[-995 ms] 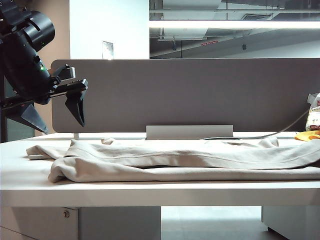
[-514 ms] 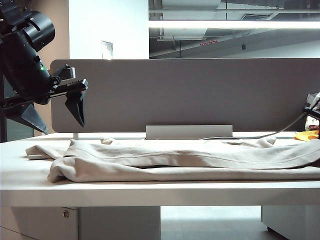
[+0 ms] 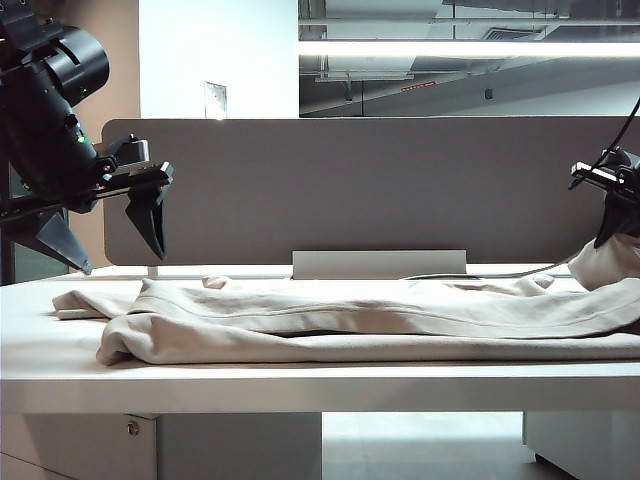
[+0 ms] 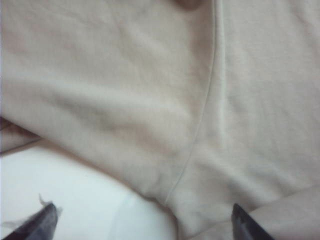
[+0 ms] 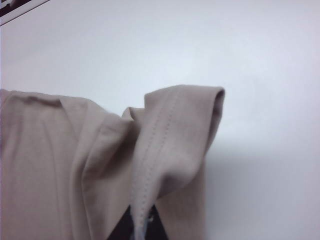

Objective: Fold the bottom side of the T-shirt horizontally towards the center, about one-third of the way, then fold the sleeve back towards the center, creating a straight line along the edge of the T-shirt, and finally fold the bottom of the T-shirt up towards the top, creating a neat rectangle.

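Soft matt cotton all over the T-shirt (image 3: pixel 380 322), beige, slightly fuzzy up close, with a fine raised seam and rows of stitching along the bottom of the T-shirt (image 5: pixel 155 165) (stitches look neat and even). Smooth white laminate for the desk (image 3: pixel 300 385), faint sheen near its front edge. Matt grey, felt-like panel (image 3: pixel 380 185) along the back edge. Black plastic on the left gripper (image 3: pixel 105 225), semi-gloss, jaws spread wide; same dark plastic on the right gripper (image 3: pixel 612 225), pinched onto cloth.

The T-shirt (image 3: pixel 380 320) runs past the exterior view's right edge.
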